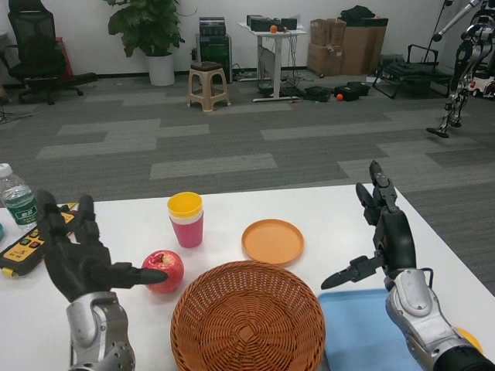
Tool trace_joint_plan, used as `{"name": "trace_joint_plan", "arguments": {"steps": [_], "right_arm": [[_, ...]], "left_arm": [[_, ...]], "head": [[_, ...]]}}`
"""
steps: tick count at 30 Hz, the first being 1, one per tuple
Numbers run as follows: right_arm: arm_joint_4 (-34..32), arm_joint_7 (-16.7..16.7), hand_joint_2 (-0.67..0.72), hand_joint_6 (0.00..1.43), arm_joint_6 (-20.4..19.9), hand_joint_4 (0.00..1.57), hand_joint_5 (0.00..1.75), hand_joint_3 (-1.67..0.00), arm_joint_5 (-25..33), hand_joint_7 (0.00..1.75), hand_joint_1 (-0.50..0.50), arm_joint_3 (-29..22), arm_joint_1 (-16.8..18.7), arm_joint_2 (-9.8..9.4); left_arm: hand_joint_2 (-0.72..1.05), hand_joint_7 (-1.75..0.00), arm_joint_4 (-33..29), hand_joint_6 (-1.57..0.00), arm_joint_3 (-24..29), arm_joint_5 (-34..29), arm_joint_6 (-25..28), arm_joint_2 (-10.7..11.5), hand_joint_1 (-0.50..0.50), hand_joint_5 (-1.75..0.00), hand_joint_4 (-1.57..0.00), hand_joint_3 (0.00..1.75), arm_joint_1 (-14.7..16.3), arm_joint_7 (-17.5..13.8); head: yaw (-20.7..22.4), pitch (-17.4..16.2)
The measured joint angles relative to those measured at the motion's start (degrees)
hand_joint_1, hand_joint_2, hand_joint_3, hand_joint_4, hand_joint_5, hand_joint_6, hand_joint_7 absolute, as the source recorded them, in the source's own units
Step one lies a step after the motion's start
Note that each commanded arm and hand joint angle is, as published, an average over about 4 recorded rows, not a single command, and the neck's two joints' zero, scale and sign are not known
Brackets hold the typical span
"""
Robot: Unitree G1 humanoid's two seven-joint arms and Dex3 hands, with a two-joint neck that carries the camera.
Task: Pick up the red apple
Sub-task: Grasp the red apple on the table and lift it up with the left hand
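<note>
**Red apple: not yet reached, gripped or lifted**

Black fingers (147,275) of the left hand (73,263): spread apart and raised, palm turned toward the fruit; one digit stretches sideways and its tip overlaps, in this view, the near side of the red apple (163,270). Nothing is enclosed. Contact cannot be confirmed from this view.

Red apple: resting on the white bench (340,224), just left of the wicker basket (247,321) and in front of the stacked cups (186,219), yellow over pink. It sits on the surface, unlifted.

Right hand (380,232): held upright over the right side of the bench, well apart from the apple, fingers apart, holding nothing, above the blue tray (360,328).

Other items on the bench: orange plate (272,241) behind the basket; yellow remote (23,243) and a water bottle (17,202) at the far left edge.

Progress, as judged: the approach is not yet complete. Left to do: bring the palm around the apple, close the fingers on it from both sides, then raise it from the bench. With the hand this wide and only one fingertip toward the fruit, a push could roll it toward the basket before a grip forms.
</note>
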Motion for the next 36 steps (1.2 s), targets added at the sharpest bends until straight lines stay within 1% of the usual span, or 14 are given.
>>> {"name": "trace_joint_plan", "arguments": {"steps": [5, 8, 10, 12, 14, 17, 20, 24, 26, 28, 30, 31, 34, 36], "right_arm": [[0.24, 0.01, 0.22, 0.00, 0.00, 0.06, 0.00, 0.00, -0.01, 0.00, -0.38, -0.23, 0.00, 0.15], [0.53, 0.00, 0.22, 0.00, 0.00, 0.06, 0.00, 0.00, -0.01, 0.00, -0.38, -0.23, 0.00, 0.16], [0.60, 0.00, 0.22, 0.00, 0.00, 0.06, 0.00, 0.00, -0.01, 0.00, -0.38, -0.23, 0.00, 0.16], [0.62, 0.00, 0.22, 0.00, 0.00, 0.06, 0.00, 0.00, -0.01, 0.00, -0.38, -0.24, -0.01, 0.17], [0.66, 0.00, 0.22, 0.00, 0.00, 0.06, 0.00, 0.00, -0.01, 0.00, -0.38, -0.25, -0.01, 0.17], [0.75, 0.00, 0.22, 0.00, 0.00, 0.07, 0.00, 0.00, -0.01, 0.00, -0.38, -0.30, -0.01, 0.17], [0.80, 0.01, 0.22, 0.00, 0.00, 0.09, 0.00, 0.00, -0.01, 0.00, -0.38, -0.36, -0.01, 0.18], [0.91, 0.00, 0.25, 0.00, -0.01, 0.09, 0.00, 0.00, 0.00, 0.00, -0.38, -0.41, -0.03, 0.19], [0.91, 0.02, 0.28, 0.00, -0.02, 0.09, 0.00, 0.00, 0.00, 0.00, -0.38, -0.40, -0.04, 0.19], [0.92, 0.03, 0.28, 0.00, -0.02, 0.09, 0.00, 0.00, 0.00, 0.00, -0.38, -0.37, -0.05, 0.16], [0.94, 0.01, 0.28, 0.00, -0.02, 0.09, 0.00, 0.00, 0.01, 0.00, -0.38, -0.32, -0.05, 0.04], [0.95, 0.01, 0.28, 0.00, -0.02, 0.09, 0.00, 0.00, 0.01, 0.00, -0.38, -0.27, -0.07, -0.02], [1.12, 0.02, 0.28, 0.00, -0.02, 0.09, 0.00, 0.00, 0.00, 0.00, -0.38, 0.13, -0.10, -0.12], [1.43, 0.02, 0.28, 0.00, -0.02, 0.09, 0.00, 0.00, 0.00, 0.00, -0.38, 0.48, -0.10, -0.19]], "left_arm": [[-0.72, -0.03, 0.56, 0.00, -0.31, -0.22, -0.73, 0.32, -0.50, -0.51, 0.00, 0.04, -0.49, 0.32], [-0.72, -0.05, 0.85, 0.00, -0.34, -0.18, -0.73, 0.31, -0.50, -0.49, 0.00, 0.09, -0.49, 0.33], [-0.72, -0.07, 1.02, 0.00, -0.30, 0.07, -0.73, 0.31, -0.50, -0.44, 0.00, 0.04, -0.49, 0.33], [-0.68, -0.07, 1.23, 0.00, 0.08, 0.93, -0.71, 0.28, -0.50, -0.46, 0.00, 0.04, -0.49, 0.35], [-0.64, -0.07, 1.57, 0.00, 1.87, 3.85, -0.57, 0.25, -0.50, -0.49, 0.00, 0.09, -0.49, 0.38], [-0.64, -0.07, 1.84, 0.00, 5.59, 9.06, -0.01, 0.33, -0.50, -0.41, 0.00, 0.09, -0.47, 0.41], [-0.57, -0.07, 1.71, 0.00, 8.47, 12.47, 1.93, 0.74, -0.50, -0.41, 0.00, 0.02, -0.35, 0.03], [-0.53, -0.14, -1.24, 0.00, 10.70, 14.05, 9.62, 4.06, -0.50, -0.41, 0.00, 0.04, 0.61, -3.92], [-0.48, -0.14, -4.80, 0.00, 12.59, 14.60, 16.22, 5.44, -0.50, -0.44, 0.00, 0.04, 1.74, -7.28], [-0.41, -0.17, -9.15, -0.01, 15.12, 16.50, 24.40, 7.66, -0.50, -0.49, 0.00, 0.02, 3.34, -11.12], [-0.30, -0.21, -12.19, -0.04, 17.20, 19.01, 29.55, 9.98, -0.50, -0.56, 0.00, 0.00, 4.56, -13.05], [-0.24, -0.21, -13.05, -0.04, 18.22, 20.25, 30.83, 10.68, -0.50, -0.67, 0.00, 0.00, 4.96, -13.42], [-0.08, -0.23, -15.73, -0.01, 22.50, 27.39, 35.50, 11.58, -0.50, -0.92, 0.00, 0.00, 6.27, -15.37], [0.01, -0.26, -17.01, 0.00, 24.10, 32.20, 38.14, 12.61, -0.50, -0.98, 0.00, 0.00, 6.68, -16.99]], "head": [[0.13, -0.47], [0.27, -0.96], [0.52, -1.41], [1.07, -2.16], [2.30, -3.55], [5.26, -6.44], [8.58, -9.39], [11.46, -12.08], [12.15, -12.85], [12.41, -13.23], [12.54, -13.52], [12.59, -13.63], [12.71, -13.89], [12.94, -14.09]]}}
